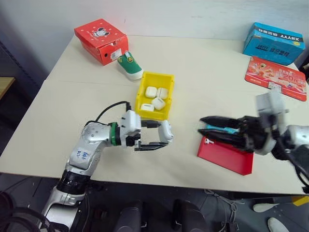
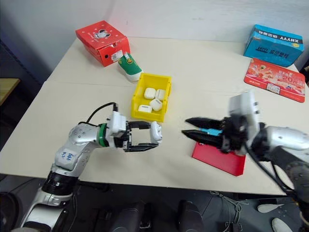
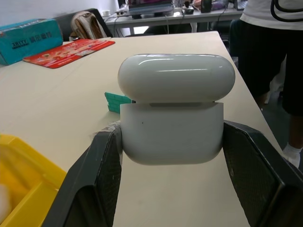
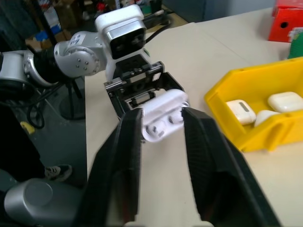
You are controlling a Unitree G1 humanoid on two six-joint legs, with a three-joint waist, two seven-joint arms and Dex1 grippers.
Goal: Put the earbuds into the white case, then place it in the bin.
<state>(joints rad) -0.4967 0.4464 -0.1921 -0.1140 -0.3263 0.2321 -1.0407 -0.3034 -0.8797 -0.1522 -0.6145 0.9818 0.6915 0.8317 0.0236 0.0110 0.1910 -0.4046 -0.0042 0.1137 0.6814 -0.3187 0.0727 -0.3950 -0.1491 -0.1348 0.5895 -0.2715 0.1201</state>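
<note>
Beige tabletop (image 1: 72, 111) underneath; left gripper (image 1: 153, 135) clamped on the white case (image 1: 165, 131), lid open toward the right gripper (image 1: 208, 131); right fingers slightly parted, empty, level with the case mouth across a gap; yellow bin (image 1: 166, 77) just behind, several cases inside.

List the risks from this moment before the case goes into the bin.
1. The white case sits pinched between the left gripper fingers with its lid open; in the right wrist view the earbuds look seated, but a jolt might shake them out.
2. The right gripper points at the case from close by; a misjudged push on the lid could knock it loose.
3. The bin already holds several cases, so landing room is limited.
</note>
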